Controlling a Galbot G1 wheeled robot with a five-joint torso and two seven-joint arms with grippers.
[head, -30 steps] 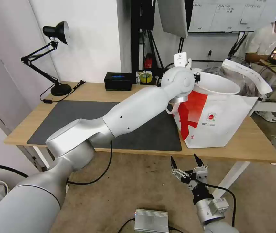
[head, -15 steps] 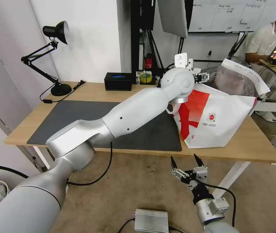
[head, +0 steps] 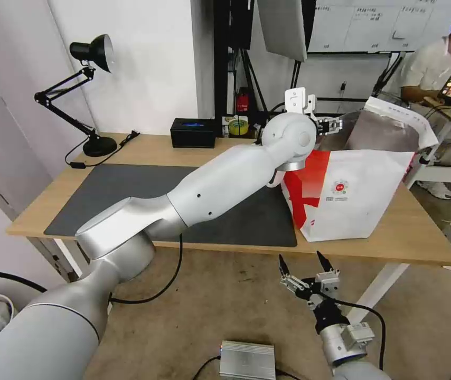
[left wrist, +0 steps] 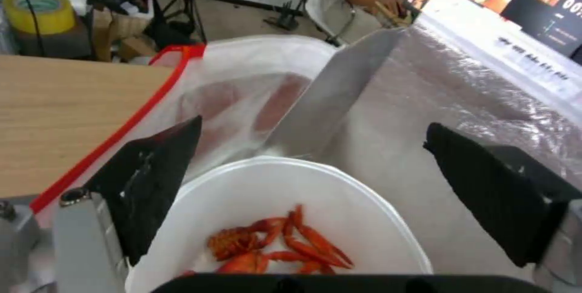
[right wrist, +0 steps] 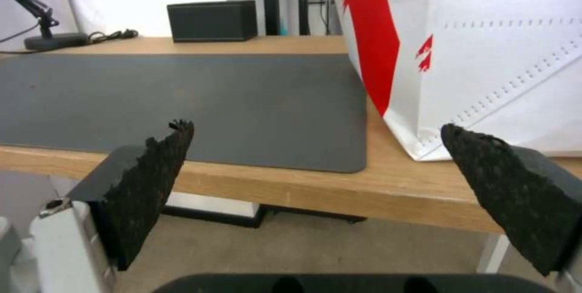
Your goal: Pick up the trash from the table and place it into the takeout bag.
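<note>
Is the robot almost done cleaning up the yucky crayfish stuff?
Nearly, by the look of it. The white bowl of red shells lies inside the takeout bag, under the left gripper, whose fingers are open and hold nothing. No trash shows on the grey mat or the table. The right gripper hangs open below the table edge. The other trash cannot be seen.

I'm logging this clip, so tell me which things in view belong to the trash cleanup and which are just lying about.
Part of the job:
- takeout bag
- white bowl of crayfish shells inside it
- left gripper, open above the bowl
- table

Just lying about:
- desk lamp
- black box
- yellow tape roll
- right gripper, open, parked below the table edge
</note>
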